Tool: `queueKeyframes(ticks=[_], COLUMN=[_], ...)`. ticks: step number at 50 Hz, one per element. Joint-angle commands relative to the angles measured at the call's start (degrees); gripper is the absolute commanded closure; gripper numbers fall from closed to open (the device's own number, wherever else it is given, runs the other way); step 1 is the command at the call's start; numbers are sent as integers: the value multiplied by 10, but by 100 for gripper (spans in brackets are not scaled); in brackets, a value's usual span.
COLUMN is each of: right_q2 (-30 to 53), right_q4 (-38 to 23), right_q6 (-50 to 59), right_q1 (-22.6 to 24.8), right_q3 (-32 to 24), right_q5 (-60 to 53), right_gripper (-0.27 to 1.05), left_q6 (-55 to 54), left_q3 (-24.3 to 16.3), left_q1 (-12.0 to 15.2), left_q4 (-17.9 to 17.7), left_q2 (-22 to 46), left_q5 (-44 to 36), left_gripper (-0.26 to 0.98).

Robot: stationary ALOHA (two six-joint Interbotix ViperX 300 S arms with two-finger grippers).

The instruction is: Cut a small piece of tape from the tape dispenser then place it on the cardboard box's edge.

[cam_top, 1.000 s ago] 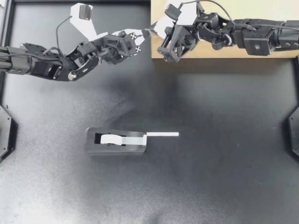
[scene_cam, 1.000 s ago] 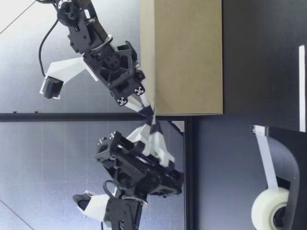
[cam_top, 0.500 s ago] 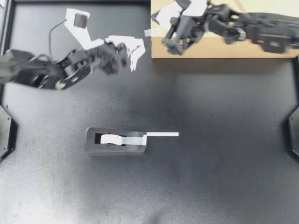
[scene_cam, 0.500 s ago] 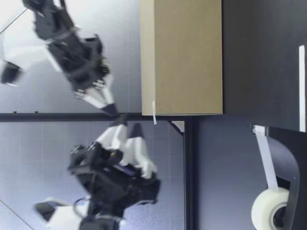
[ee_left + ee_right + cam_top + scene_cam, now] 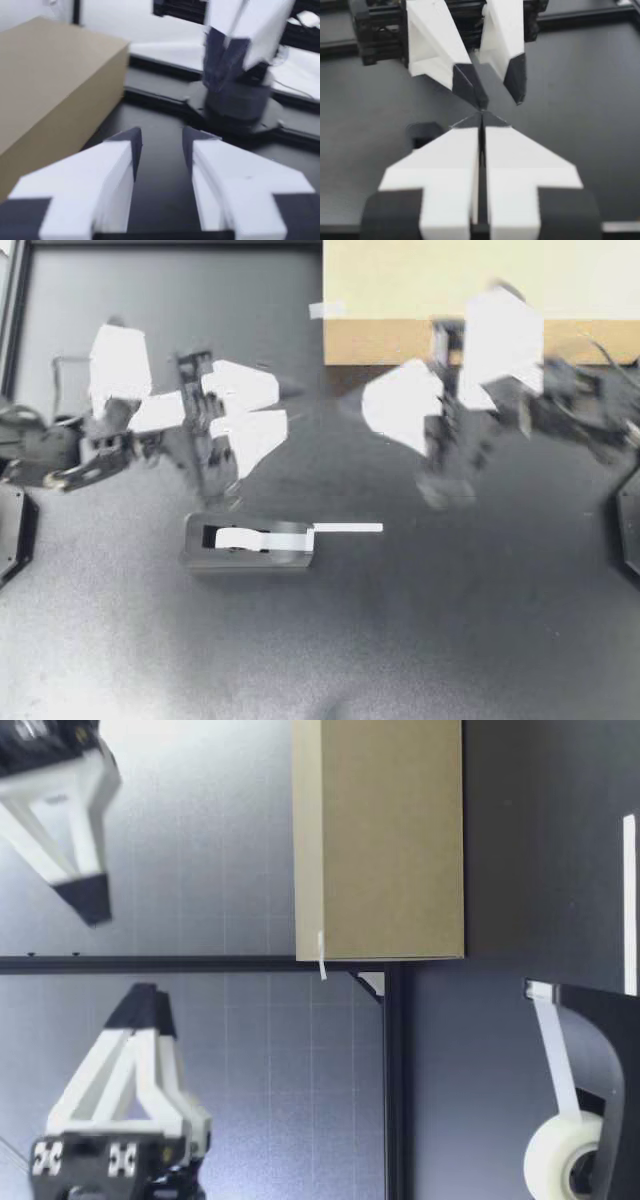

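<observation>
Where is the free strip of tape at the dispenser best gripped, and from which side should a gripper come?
Probably near its free end: the tape strip sticks out straight and thin from one end of the tape dispenser, nothing beside it. Come from the side away from the dispenser, one finger over and one under; how high it sits is unclear.

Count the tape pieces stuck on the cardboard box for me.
1. A small tape piece sits on the cardboard box's top edge at the corner nearest my left arm, overhanging it. The box's far sides are hidden.
</observation>
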Motion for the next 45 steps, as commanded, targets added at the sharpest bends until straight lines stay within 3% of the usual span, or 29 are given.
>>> queueKeyframes(ticks=[1, 10, 18, 31, 45], right_q2=[-26, -42, -40, -30, -16], right_q4=[3, 2, 2, 1, 0], right_q6=[11, 26, 27, 25, 25], right_q1=[15, 36, 38, 38, 39], right_q3=[11, 52, 57, 58, 58], right_q5=[-33, -82, -91, -97, -105], right_gripper=[86, 86, 86, 86, 86], left_q6=[3, 3, 3, 3, 4], left_q3=[-4, -4, -4, -4, -4], left_q1=[-15, -26, -25, -25, -25], left_q4=[31, 69, 70, 70, 70], left_q2=[-14, -14, -14, -14, -14], left_q5=[-4, -7, -10, -14, -14], left_gripper=[46, 46, 48, 63, 63])
